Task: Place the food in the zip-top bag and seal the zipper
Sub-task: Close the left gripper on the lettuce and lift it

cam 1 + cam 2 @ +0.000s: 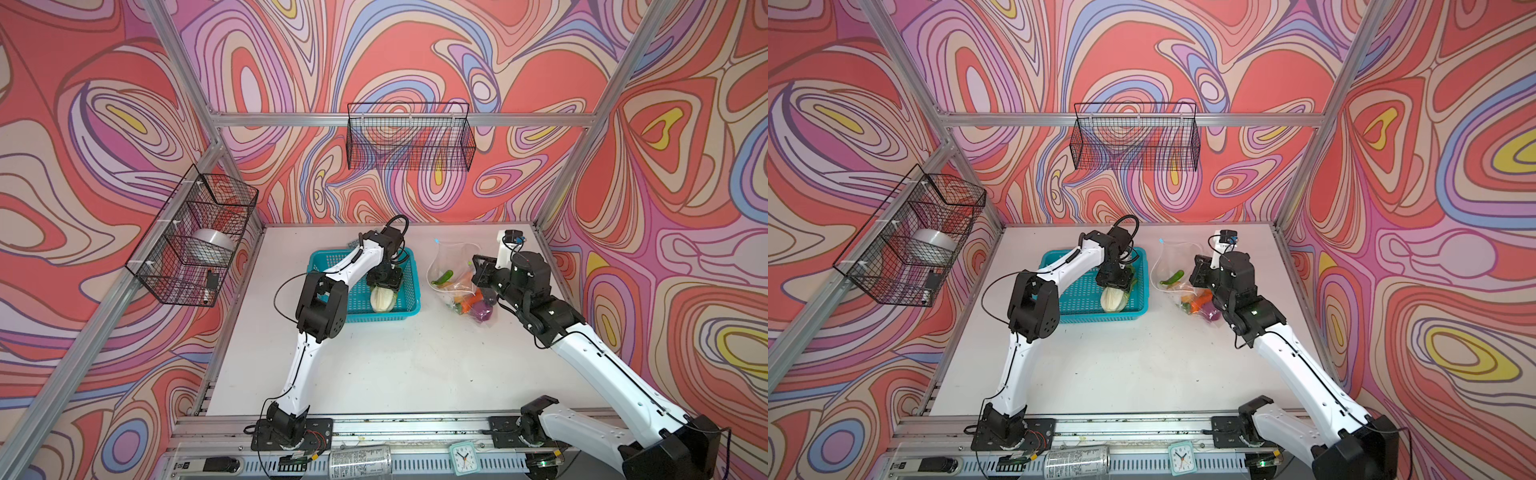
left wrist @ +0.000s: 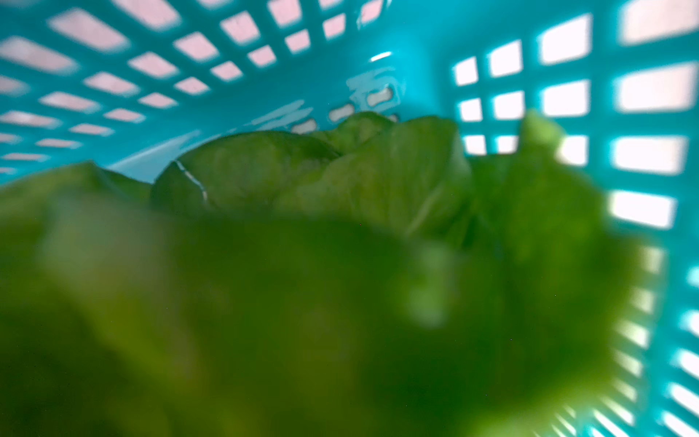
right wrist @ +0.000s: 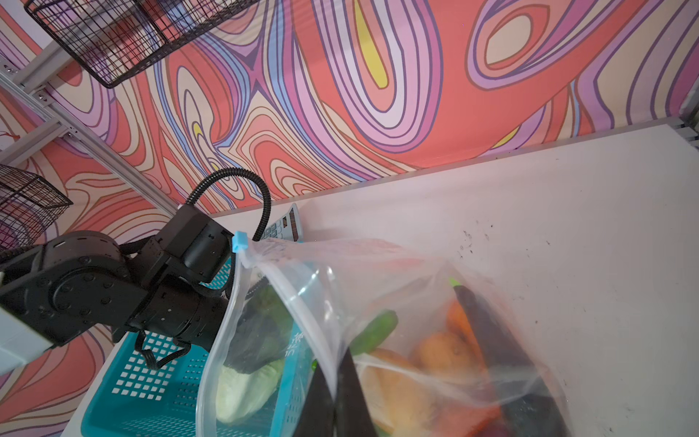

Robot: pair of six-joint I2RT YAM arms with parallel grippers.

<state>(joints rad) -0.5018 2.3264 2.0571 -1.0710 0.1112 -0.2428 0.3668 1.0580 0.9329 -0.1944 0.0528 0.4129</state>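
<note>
Two arms busy: left fingers (image 1: 376,286) over napa cabbage (image 1: 383,301) in teal basket (image 1: 409,308), grip can't tell; right fingers (image 3: 353,397) pinched tight on zip-top bag (image 3: 378,272) rim.

basket (image 1: 361,316) teal | cabbage (image 1: 382,301) green-white | cucumber (image 1: 442,277) green | slider (image 3: 239,242) light-blue | bag (image 3: 397,272) clear

Cabbage (image 1: 382,301) in basket (image 1: 374,318), bag (image 1: 453,257) right of basket, cucumber (image 1: 443,277) in bag; both on table (image 1: 395,365)

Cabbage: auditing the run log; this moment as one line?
left pincer: at cabbage in basket, grip unclear | right pincer: shut on bag | zipper: open
</note>
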